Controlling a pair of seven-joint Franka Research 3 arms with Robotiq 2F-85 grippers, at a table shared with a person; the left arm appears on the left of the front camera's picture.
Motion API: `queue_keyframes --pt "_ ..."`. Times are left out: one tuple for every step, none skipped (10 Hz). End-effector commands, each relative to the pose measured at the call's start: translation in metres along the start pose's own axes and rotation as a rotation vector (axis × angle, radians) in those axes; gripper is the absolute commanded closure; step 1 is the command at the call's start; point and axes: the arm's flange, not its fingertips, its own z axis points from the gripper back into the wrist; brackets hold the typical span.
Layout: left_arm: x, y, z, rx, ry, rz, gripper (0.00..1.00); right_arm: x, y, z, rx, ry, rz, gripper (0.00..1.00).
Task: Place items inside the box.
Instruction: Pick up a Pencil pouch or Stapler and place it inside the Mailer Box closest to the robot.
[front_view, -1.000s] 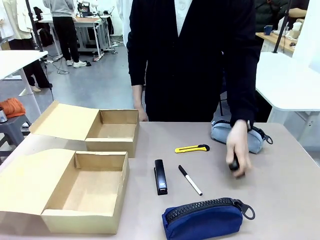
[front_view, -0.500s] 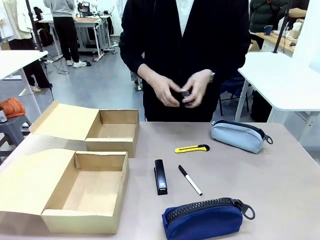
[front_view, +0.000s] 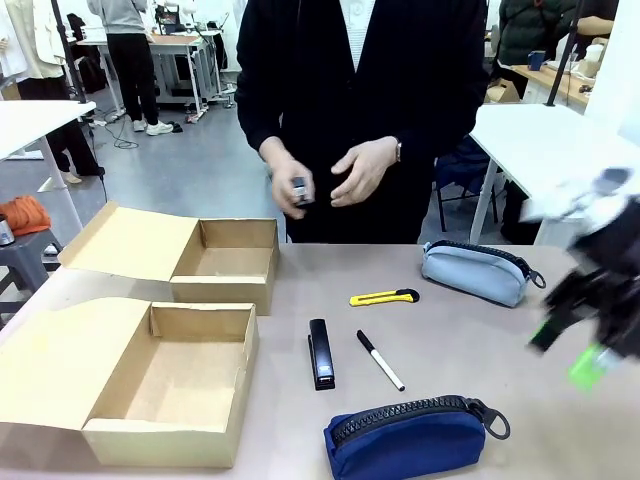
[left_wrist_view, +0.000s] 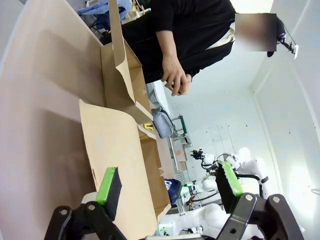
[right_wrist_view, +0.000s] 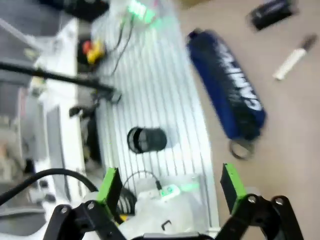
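Right pincer (front_view: 567, 350), spread and empty, hangs blurred over the worktop (front_view: 560, 420) near its right edge; left pincer (left_wrist_view: 167, 182) gapes too. Pouch (front_view: 405, 435), stapler (front_view: 320, 353), knife (front_view: 384, 297) and marker (front_view: 380, 360) lie outside the box (front_view: 160, 440). Reaching step, I judge; next: lower onto the pouch.

White capital lettering runs lengthwise along the side of the navy blue zippered pouch (right_wrist_view: 227, 75), which lies on the tabletop (right_wrist_view: 295, 115) in the right wrist view. Motion blur smears the picture and the letters run together, so that no single word or brand can be read with any certainty. In the front view the same pouch lies at the near edge with its zipper turned upward, and the printed side cannot be seen from there. No other print, label, number or sign is legible in any of the views
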Motion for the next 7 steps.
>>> queue_keyframes --pt "-0.003 -0.002 -0.002 -0.021 -0.022 -0.024 0.04 0.002 -0.005 -0.085 0.078 0.395 0.199 0.00" --pt "-0.003 -0.002 -0.002 -0.021 -0.022 -0.024 0.04 -0.005 -0.008 -0.081 -0.045 0.377 0.149 0.00" --pt "-0.003 -0.002 -0.002 -0.021 -0.022 -0.024 0.04 0.024 0.001 -0.048 0.066 0.154 0.059 0.00" --pt "-0.003 -0.002 -0.002 -0.021 -0.022 -0.024 0.04 0.024 0.001 -0.048 0.066 0.154 0.059 0.00" --pt "-0.003 -0.002 -0.002 -0.021 -0.022 -0.024 0.04 0.033 -0.001 -0.082 0.071 0.306 0.095 0.00" --pt "-0.003 -0.002 -0.002 -0.021 -0.022 -0.024 0.04 0.052 0.008 -0.094 0.037 0.404 0.324 0.00" --pt "-0.003 -0.002 -0.002 -0.021 -0.022 -0.024 0.04 0.069 0.004 -0.104 -0.069 0.364 0.336 0.00"
